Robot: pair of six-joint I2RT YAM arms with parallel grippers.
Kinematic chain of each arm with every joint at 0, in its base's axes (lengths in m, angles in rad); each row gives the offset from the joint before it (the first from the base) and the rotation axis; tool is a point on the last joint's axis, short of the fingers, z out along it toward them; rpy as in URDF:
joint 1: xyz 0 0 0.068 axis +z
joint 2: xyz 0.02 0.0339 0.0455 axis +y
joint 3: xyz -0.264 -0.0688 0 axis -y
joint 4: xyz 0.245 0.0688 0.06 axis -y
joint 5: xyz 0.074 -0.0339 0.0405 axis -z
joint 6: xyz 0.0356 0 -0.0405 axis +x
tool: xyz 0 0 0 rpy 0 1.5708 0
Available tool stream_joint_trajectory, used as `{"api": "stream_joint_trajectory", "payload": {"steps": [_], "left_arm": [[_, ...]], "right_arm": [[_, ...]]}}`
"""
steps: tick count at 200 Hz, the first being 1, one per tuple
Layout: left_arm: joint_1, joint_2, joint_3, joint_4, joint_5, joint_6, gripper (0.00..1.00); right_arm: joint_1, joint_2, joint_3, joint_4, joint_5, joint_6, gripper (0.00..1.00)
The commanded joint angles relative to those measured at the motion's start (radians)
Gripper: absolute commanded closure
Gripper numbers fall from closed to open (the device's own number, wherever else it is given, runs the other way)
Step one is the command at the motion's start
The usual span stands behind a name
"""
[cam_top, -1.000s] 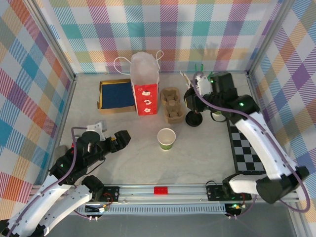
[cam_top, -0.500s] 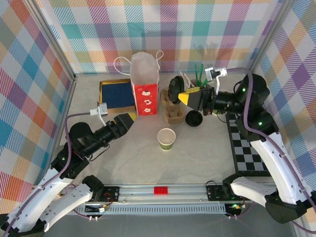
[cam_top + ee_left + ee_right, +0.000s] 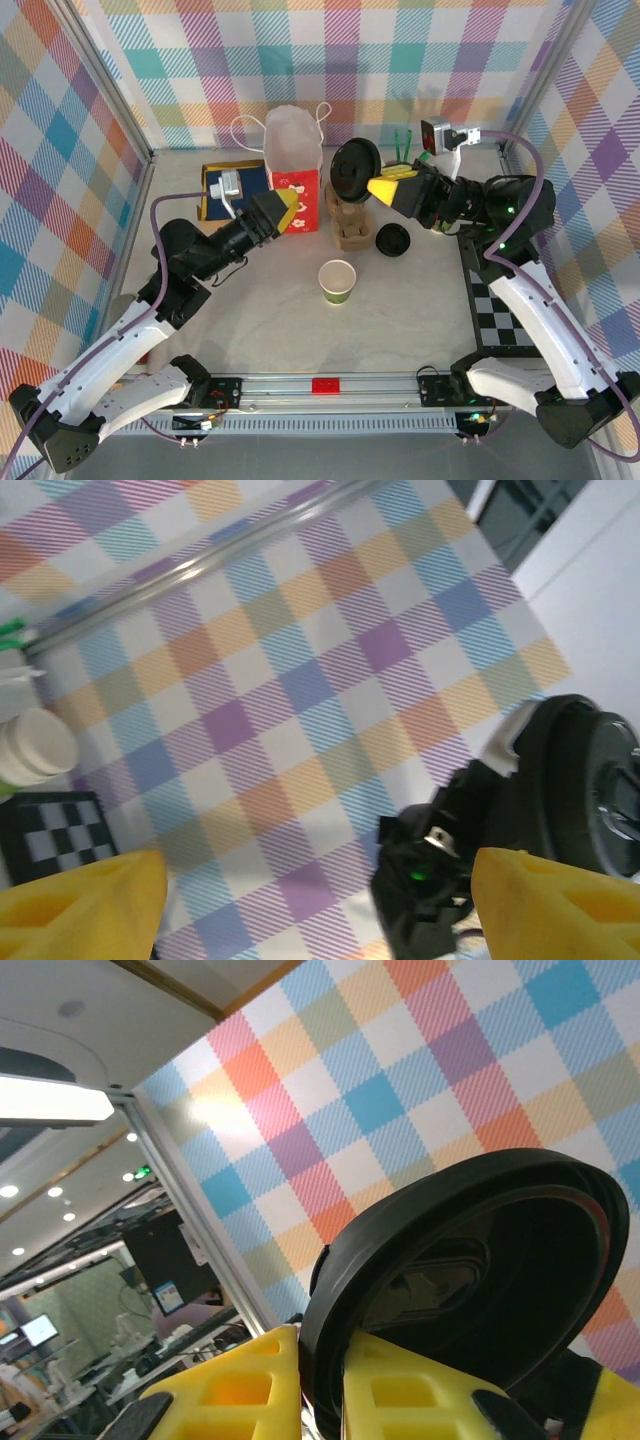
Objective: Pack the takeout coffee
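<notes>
— On the worktop (image 3: 260, 320), dead centre: is that the takeout coffee (image 3: 337, 281)?
— Yes, upright, lidless, at 6 o'clock from the cardboard tray (image 3: 350, 228).
— And the hands?
— The right hand (image 3: 380, 186) pinches a black lid (image 3: 355, 172) aloft. The left hand (image 3: 285, 212) gapes empty near the red bag (image 3: 305, 215).

The black lid (image 3: 470, 1260) at frame centre is smooth plastic with a dull sheen on its rim. The right gripper (image 3: 322, 1400) has matt yellow plastic fingertips (image 3: 240, 1390). The cup carrier (image 3: 350, 232) looks rough brown pulp card, the red bag (image 3: 296, 205) smooth paper.
</notes>
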Motion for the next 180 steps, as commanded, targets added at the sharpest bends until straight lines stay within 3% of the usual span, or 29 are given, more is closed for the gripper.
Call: {"api": "stream_joint_trajectory", "payload": {"steps": [1, 80, 180], "left_arm": [[-0.035, 0.024, 0.048, 0.17, 0.034, -0.047, 0.21], [-0.133, 0.12, 0.101, 0.249, 0.018, -0.034, 0.28], [-0.148, 0.139, 0.106, 0.304, 0.015, -0.065, 0.36]], "right_arm": [[0.014, 0.025, -0.022, 0.234, 0.012, 0.127, 0.86], [0.024, 0.069, -0.079, 0.439, 0.054, 0.236, 0.87], [0.027, 0.084, -0.13, 0.502, 0.072, 0.258, 0.88]]}}
